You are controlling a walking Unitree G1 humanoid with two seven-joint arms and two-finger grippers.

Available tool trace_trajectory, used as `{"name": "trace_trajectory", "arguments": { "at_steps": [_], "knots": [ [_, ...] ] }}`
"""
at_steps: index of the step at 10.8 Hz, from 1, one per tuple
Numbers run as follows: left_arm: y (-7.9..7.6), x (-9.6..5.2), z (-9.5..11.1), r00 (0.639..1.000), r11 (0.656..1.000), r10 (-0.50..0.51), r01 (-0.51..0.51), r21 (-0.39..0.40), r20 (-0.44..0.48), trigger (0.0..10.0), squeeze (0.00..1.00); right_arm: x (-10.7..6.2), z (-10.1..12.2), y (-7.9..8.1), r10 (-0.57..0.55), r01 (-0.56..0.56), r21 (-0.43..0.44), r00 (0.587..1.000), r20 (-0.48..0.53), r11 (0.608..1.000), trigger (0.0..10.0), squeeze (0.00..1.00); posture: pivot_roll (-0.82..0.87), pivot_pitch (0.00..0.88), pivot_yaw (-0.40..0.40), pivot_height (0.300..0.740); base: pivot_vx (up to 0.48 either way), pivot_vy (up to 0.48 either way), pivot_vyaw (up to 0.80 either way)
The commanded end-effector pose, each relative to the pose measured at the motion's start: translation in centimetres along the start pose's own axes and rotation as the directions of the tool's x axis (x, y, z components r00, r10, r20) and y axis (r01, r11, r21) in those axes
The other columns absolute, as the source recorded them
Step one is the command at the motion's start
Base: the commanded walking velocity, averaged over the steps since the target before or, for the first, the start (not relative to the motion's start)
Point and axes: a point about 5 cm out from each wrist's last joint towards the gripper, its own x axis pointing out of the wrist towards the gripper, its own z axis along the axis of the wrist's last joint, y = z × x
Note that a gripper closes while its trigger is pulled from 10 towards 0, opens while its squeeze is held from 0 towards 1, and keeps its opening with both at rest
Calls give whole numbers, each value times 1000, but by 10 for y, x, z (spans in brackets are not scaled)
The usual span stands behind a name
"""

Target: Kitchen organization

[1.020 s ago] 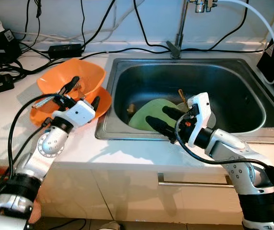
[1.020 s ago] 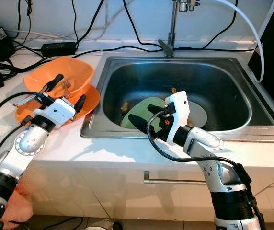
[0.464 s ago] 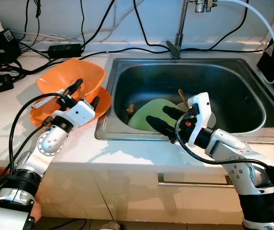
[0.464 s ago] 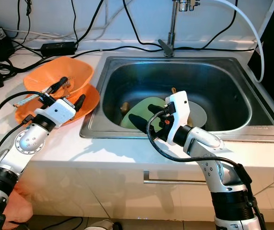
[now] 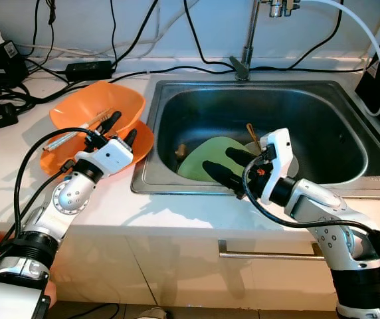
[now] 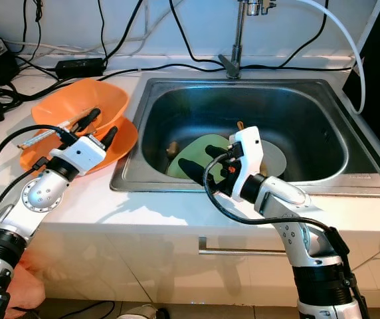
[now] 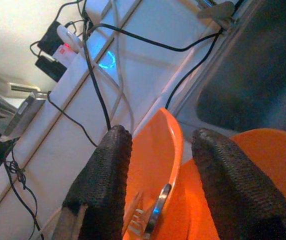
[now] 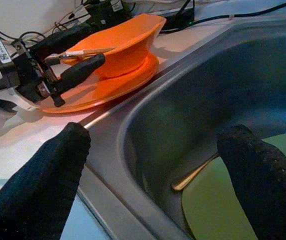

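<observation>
Both eye views look down from above the counter's (image 5: pixel 177 206) front edge onto the sink (image 5: pixel 256 93). The left wrist view faces the counter's back edge, close over the orange bowl (image 7: pixel 158 150). The right wrist view looks across the sink's rim toward that bowl.

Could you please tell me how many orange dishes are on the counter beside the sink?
2: an orange bowl on the counter left of the sink, resting tilted on an orange plate beneath it. The bowl could be hiding another stacked dish.
</observation>
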Motion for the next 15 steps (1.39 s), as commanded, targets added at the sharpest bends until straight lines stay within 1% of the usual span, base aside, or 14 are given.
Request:
{"name": "trace_trajectory", "arguments": {
  "at_steps": [1, 12, 14, 15],
  "knots": [
    [4, 3, 1, 1000, 1000, -2, 2, 3, 10, 0, 0, -1, 4, 2, 4, -4, -2, 1000, 14, 1000, 10000, 0, 123, 33, 67, 740, 0, 0, 0],
    [6, 4, 2, 1000, 1000, 0, 0, 2, 27, 0, 0, -1, 3, 0, -4, 4, 0, 1000, 12, 1000, 10000, 0, 125, 30, 65, 740, 0, 0, 0],
    [11, 10, 13, 997, 1000, 9, -9, 2, 72, 0, 0, -1, 3, 0, -8, 8, 1, 1000, 13, 1000, 10000, 0, 123, 31, 66, 740, 0, 0, 0],
    [20, 17, 27, 993, 1000, 17, -16, -6, 118, 0, 0, -1, 3, -1, -11, 11, 0, 1000, 14, 1000, 10000, 0, 126, 31, 64, 740, 0, 0, 0]
  ]
}}
